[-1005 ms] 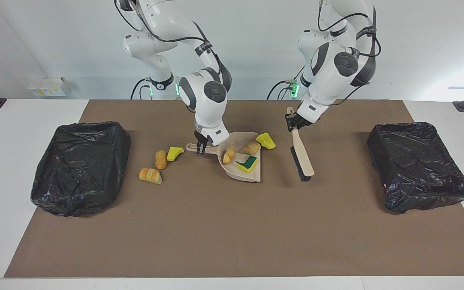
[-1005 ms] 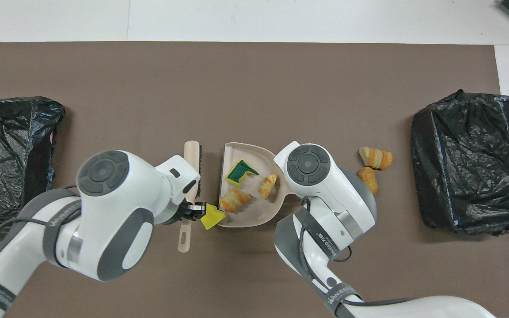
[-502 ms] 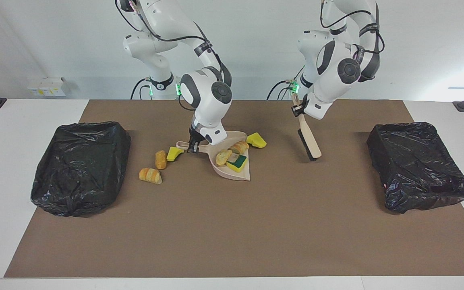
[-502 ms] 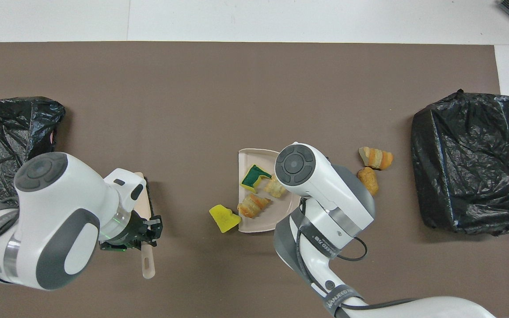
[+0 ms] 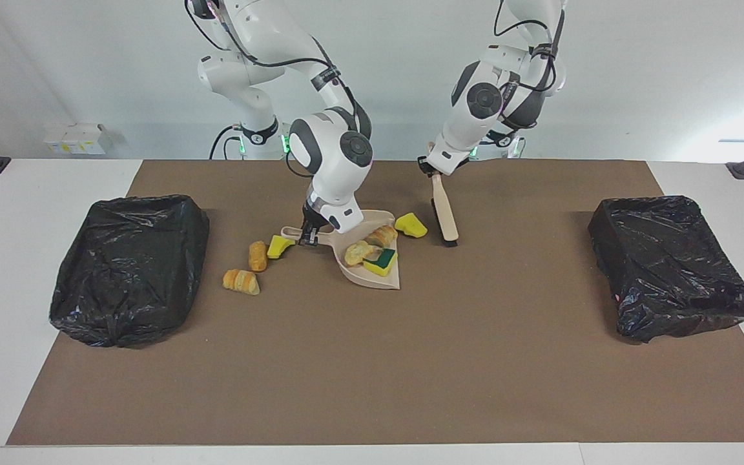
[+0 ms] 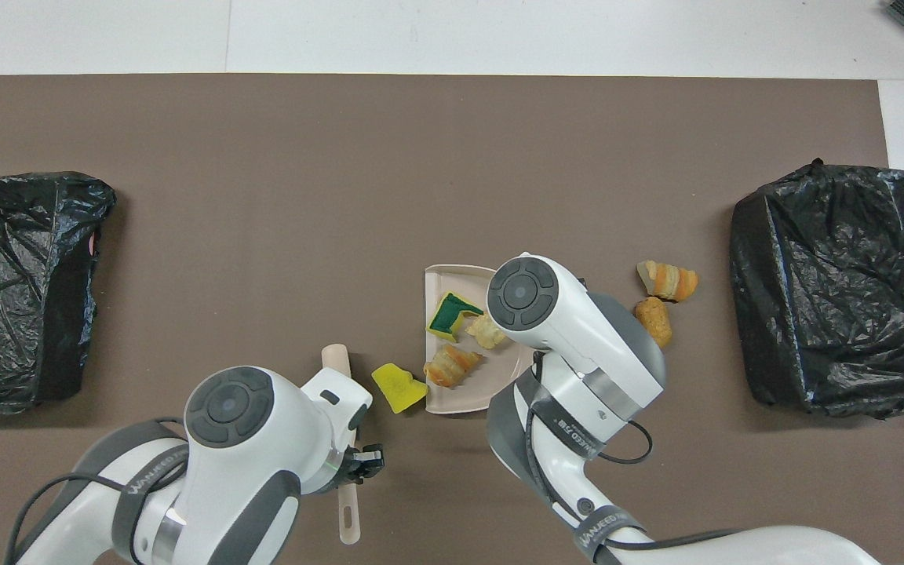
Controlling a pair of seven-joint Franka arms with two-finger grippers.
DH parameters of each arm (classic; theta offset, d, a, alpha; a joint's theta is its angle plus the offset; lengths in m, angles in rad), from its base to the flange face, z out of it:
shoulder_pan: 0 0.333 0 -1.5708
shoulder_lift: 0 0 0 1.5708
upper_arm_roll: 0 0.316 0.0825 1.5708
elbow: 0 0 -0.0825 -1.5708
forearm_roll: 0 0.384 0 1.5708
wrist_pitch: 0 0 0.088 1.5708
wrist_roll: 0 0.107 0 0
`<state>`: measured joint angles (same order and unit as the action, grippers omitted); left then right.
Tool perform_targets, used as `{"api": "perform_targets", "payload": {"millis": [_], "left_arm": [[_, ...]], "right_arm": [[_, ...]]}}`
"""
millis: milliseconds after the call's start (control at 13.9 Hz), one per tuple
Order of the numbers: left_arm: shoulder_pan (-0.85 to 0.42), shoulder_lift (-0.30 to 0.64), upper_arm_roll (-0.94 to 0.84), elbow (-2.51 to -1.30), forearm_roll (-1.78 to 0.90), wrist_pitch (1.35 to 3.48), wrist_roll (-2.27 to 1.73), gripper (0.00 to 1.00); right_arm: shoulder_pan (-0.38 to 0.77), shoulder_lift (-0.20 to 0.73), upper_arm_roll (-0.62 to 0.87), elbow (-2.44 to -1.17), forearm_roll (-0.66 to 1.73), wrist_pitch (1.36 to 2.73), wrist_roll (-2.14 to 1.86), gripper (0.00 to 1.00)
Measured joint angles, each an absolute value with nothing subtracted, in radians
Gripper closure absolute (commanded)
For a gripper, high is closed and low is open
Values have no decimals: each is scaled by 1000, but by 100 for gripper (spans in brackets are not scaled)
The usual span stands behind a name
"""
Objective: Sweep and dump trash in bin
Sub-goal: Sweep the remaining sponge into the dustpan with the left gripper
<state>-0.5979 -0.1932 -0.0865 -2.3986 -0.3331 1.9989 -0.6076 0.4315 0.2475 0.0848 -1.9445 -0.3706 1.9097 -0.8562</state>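
My right gripper (image 5: 309, 237) is shut on the handle of the beige dustpan (image 5: 386, 281), which rests on the mat. In the pan lie two bread chunks (image 5: 382, 235) (image 5: 355, 252) and a green-topped yellow sponge (image 5: 382, 261). A yellow sponge piece (image 5: 411, 225) lies on the mat just beside the pan, also seen in the overhead view (image 6: 399, 387). My left gripper (image 5: 432, 169) is shut on the beige brush (image 5: 444, 216), tilted with its bristle end low beside that sponge. Another yellow sponge (image 5: 278, 245) and two bread chunks (image 5: 257, 255) (image 5: 241, 281) lie by the pan's handle.
A black-bagged bin (image 5: 130, 268) stands at the right arm's end of the brown mat, another (image 5: 672, 265) at the left arm's end. In the overhead view the right arm covers the pan's (image 6: 452, 276) handle and one sponge.
The right gripper slid the dustpan slightly toward the right arm's end, leaving one yellow sponge outside. The left gripper swung the brush away, then back beside that sponge.
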Motion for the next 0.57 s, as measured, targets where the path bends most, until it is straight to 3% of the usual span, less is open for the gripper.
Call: {"api": "perform_targets", "payload": {"millis": [287,574], "left_arm": [[-690,-167,-87,-2402,-339,2171,-592,100],[-701,-154,-78,-2400,-339,2215,-494,100]], "right_arm": [[451,257,86,-1945,-363,1946,-833,100],[452,265,86,-1945,-357,1952,-815,100]]}}
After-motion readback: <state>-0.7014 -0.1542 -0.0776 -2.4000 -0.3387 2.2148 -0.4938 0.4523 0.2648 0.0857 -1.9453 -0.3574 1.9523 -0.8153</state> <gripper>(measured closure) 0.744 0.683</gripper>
